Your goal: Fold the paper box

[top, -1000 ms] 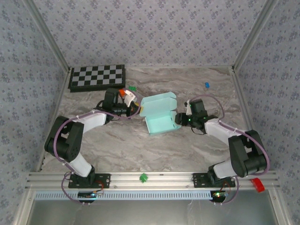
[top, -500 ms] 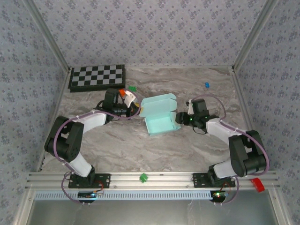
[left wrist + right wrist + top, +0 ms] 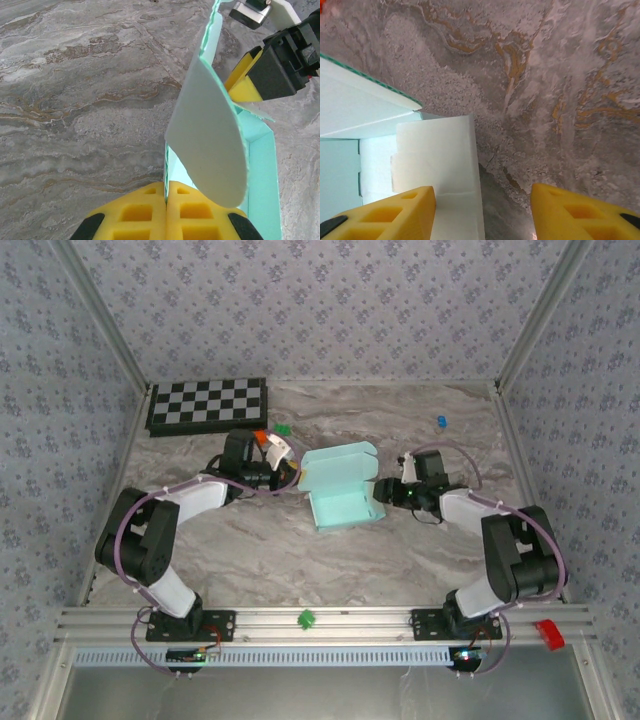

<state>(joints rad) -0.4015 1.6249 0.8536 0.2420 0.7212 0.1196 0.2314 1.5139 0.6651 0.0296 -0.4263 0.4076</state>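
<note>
Left hand (image 3: 166,202) pinches paper box (image 3: 344,506) edge (right hand (image 3: 482,212) agape).

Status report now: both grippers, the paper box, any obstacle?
Left gripper shut on paper box wall. Right gripper open beside its side flap. Box lid open, not closed. Checkerboard apart, back left.

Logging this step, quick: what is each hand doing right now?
Left hand: closed, pinching the paper box by its edge.
Right hand: open, gripping nothing; a box flap sits between its fingers.
</note>
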